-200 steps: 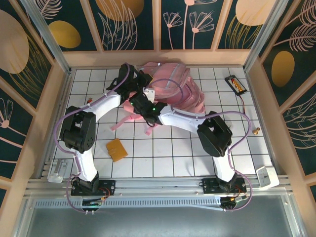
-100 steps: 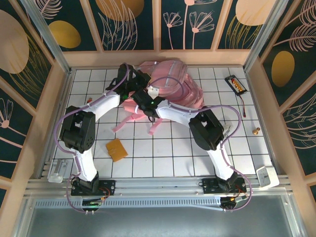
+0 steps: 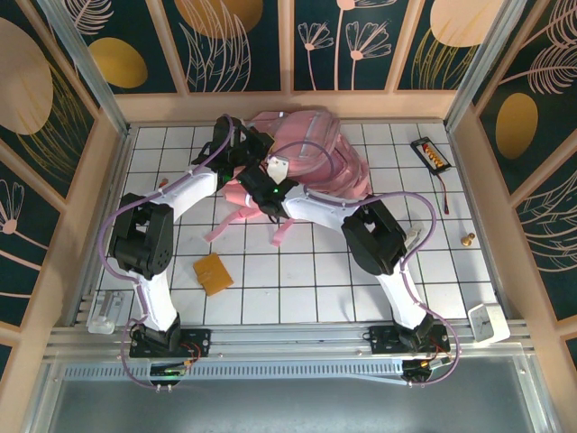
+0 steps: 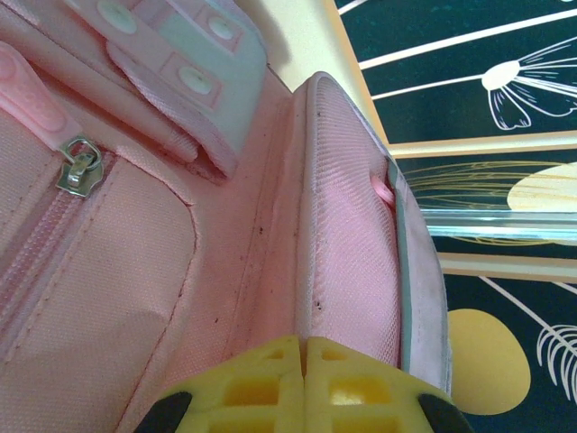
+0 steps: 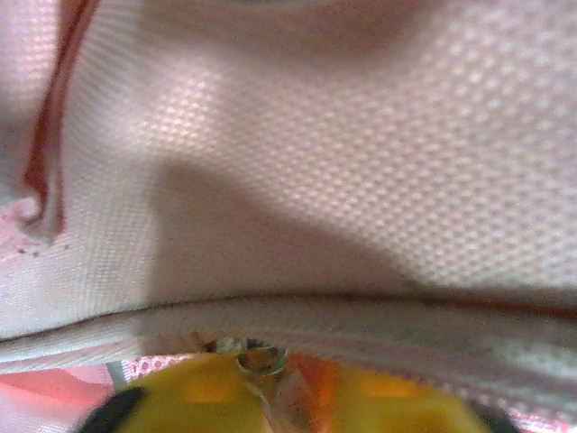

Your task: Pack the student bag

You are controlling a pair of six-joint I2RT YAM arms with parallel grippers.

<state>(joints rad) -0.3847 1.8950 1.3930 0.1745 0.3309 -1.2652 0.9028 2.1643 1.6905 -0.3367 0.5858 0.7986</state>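
The student bag [image 3: 317,155] is a big pink backpack lying at the back middle of the tiled table. My left gripper [image 3: 253,147] is at its left edge. In the left wrist view its yellow fingertips [image 4: 305,350] are pressed together on a raised pink seam of the bag [image 4: 343,225], and a metal zip pull [image 4: 79,168] lies off to the left. My right gripper [image 3: 270,180] is pushed against the bag's near left side. Its yellow fingers [image 5: 270,390] are closed on a small metal zipper pull [image 5: 260,358], under pink mesh fabric [image 5: 343,162].
Pink straps [image 3: 227,222] trail from the bag toward the near side. An orange flat pad [image 3: 213,273] lies at the near left. A black holder [image 3: 430,153] and a small brass piece [image 3: 468,239] sit at the right. Wooden walls surround the table.
My right arm has pulled its elbow in and shifted its gripper a little at the bag. Its jaws have closed onto the zipper pull. The left arm has stayed in place.
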